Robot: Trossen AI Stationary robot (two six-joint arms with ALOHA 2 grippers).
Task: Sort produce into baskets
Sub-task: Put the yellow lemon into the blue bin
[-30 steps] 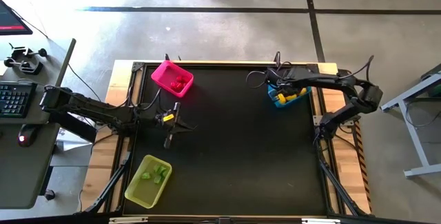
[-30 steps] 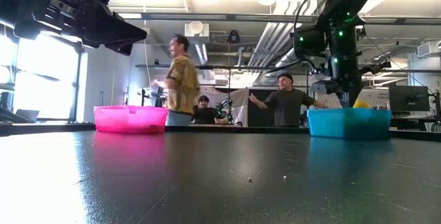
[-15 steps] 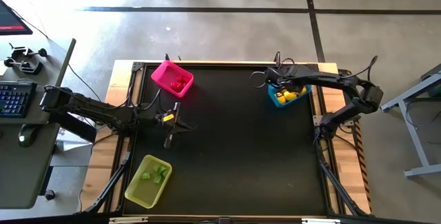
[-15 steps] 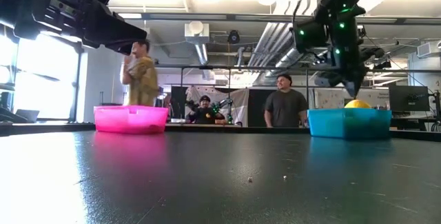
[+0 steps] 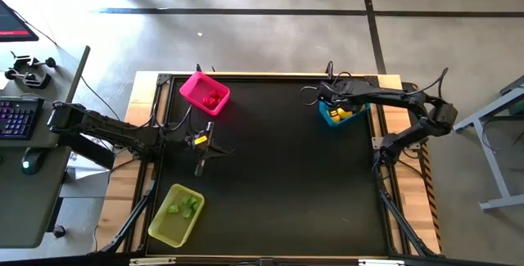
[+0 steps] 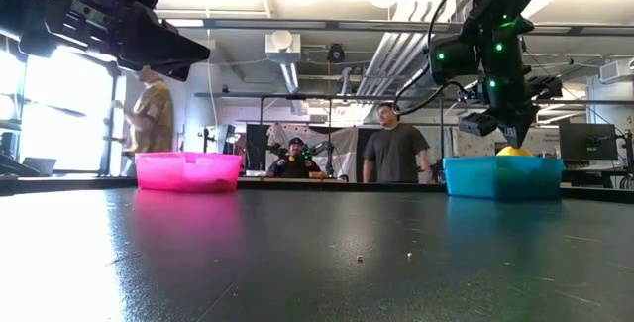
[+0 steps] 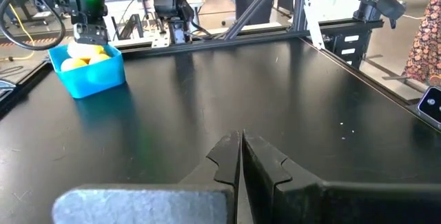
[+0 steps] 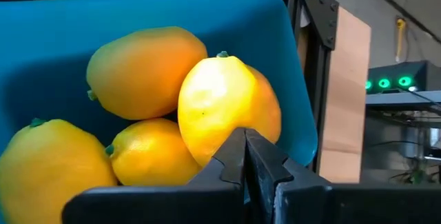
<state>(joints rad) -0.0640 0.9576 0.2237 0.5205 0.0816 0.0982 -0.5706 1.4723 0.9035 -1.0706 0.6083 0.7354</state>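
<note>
Yellow lemons [image 8: 227,107], piled in the blue bin [image 5: 339,115] at the table's two o'clock corner, lie beneath the right gripper [image 8: 246,156], fingers pressed together holding nothing; lifting carelessly could clip the top lemon over the rim.

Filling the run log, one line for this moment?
right gripper: shut, empty, over blue bin | lemons: in bin | left gripper: shut, idle, table's left | table: no loose produce

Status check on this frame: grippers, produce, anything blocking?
Right gripper shut, empty, over blue basket of yellow lemons. Left gripper shut, idle at the table's left. Red pieces in pink basket, green in yellow-green basket. Nothing in the way.
</note>
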